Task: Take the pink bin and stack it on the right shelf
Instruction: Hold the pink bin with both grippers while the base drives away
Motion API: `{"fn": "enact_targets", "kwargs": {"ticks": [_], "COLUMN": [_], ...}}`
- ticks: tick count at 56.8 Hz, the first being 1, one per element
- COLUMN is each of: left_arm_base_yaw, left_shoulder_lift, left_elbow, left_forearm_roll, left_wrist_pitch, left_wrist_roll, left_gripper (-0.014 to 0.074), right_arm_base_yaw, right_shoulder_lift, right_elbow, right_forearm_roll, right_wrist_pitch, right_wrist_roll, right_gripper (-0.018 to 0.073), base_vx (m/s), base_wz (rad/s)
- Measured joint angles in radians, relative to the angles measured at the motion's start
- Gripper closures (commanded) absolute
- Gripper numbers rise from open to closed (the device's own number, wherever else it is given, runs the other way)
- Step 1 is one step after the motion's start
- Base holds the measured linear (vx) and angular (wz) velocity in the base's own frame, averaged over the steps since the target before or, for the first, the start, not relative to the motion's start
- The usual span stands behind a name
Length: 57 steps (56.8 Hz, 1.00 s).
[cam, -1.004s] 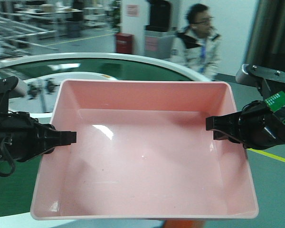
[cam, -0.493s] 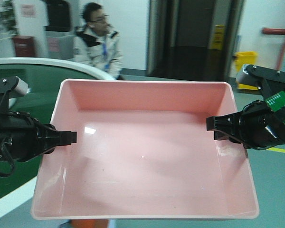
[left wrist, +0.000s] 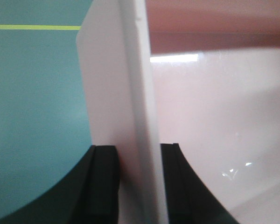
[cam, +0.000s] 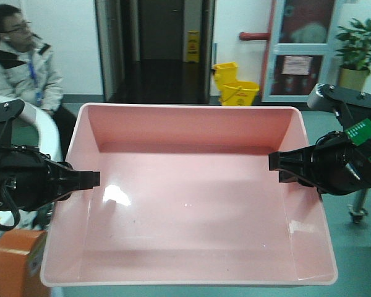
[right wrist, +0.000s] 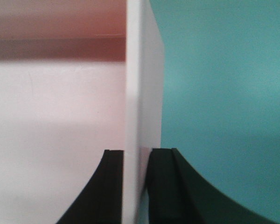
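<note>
The pink bin (cam: 191,204) fills the front view, held level in the air between my two arms, its smooth inside bare. My left gripper (cam: 89,179) is shut on the bin's left wall, one finger inside and one outside. My right gripper (cam: 278,162) is shut on the right wall the same way. In the left wrist view the pale wall (left wrist: 130,93) runs up between the black fingers of the left gripper (left wrist: 137,148). In the right wrist view the wall (right wrist: 142,84) sits pinched in the right gripper (right wrist: 138,151). The right shelf is out of view.
A seated person (cam: 18,62) is at the far left, by a white curved table edge (cam: 40,124). Behind the bin are a dark doorway (cam: 161,43), a yellow mop bucket (cam: 235,83) and a potted plant (cam: 358,37). An orange object (cam: 15,260) sits at lower left.
The whole background has slid left as the view turned right: the person went from centre to far left, and the doorway, bucket and plant appeared. Bin and both grips are unchanged.
</note>
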Motion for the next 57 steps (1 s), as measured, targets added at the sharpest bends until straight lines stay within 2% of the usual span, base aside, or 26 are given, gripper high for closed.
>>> {"fn": "enact_targets", "kwargs": {"ticks": [28,57], "left_arm_base_yaw": [0.000,0.000], "left_shoulder_lift": [0.000,0.000], "left_elbow": [0.000,0.000], "left_forearm_roll": [0.000,0.000], "left_wrist_pitch": [0.000,0.000], "left_wrist_roll": [0.000,0.000], "left_gripper": [0.0598,0.0598], "right_arm_base_yaw": [0.000,0.000], "right_shoulder_lift": [0.000,0.000], "right_elbow": [0.000,0.000], "right_forearm_roll": [0.000,0.000], "right_wrist_pitch": [0.000,0.000], "right_wrist_roll": [0.000,0.000], "right_gripper": [0.0568,0.0568], "base_vx": [0.24,0.36], "base_wz": [-0.31,-0.22]}}
